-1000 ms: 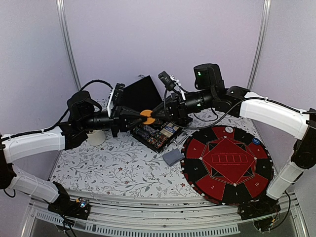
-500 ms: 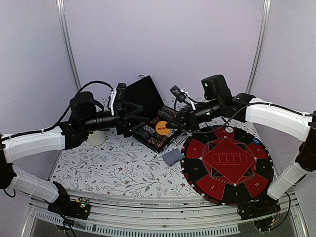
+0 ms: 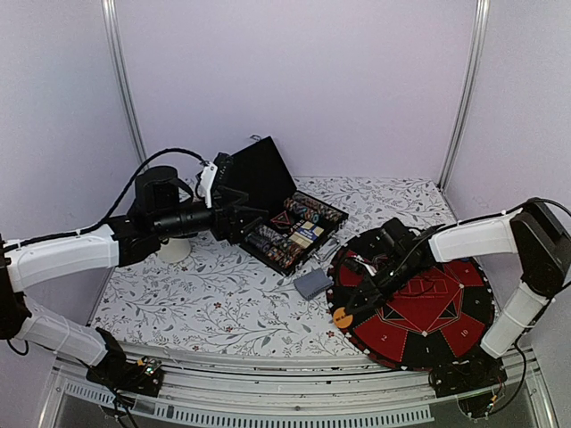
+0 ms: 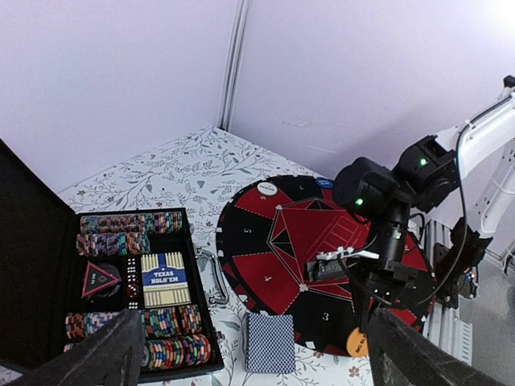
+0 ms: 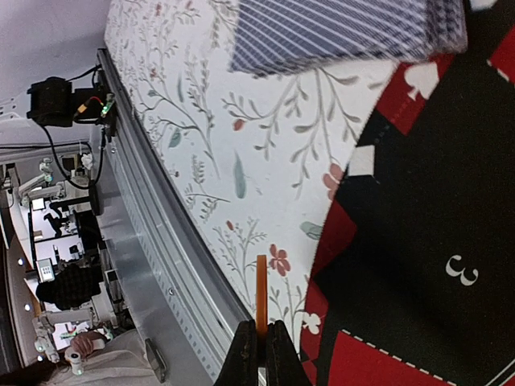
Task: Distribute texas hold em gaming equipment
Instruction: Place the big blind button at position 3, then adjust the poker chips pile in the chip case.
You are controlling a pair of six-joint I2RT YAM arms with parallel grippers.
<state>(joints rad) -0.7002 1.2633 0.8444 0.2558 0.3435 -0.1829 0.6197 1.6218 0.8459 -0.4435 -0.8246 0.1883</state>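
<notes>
- Orange button disc (image 3: 343, 314): pinched edge-on in my right gripper (image 5: 259, 342), fingers clamped tight on it, at the near-left rim of the round mat (image 3: 464, 308).
- My left gripper (image 3: 254, 218): fingers spread wide, nothing in them, well left of the mat, above the chip case (image 3: 294, 234).
- Card deck (image 3: 312, 283): face down, just left of the mat.

One open black case (image 3: 263, 174) stands at the back of the worktop, just left of centre. It holds at least four rows of poker chips (image 4: 133, 223) – too many to count – and one boxed deck (image 4: 165, 279). One round mat (image 3: 410, 348) lies near right, with one loose deck of cards (image 3: 312, 283) beside it. There are three button discs – one orange disc (image 3: 343, 315), one white disc (image 4: 268, 188) and one blue disc (image 4: 323, 182). One cream cup (image 3: 174, 250) stands on the left.
</notes>
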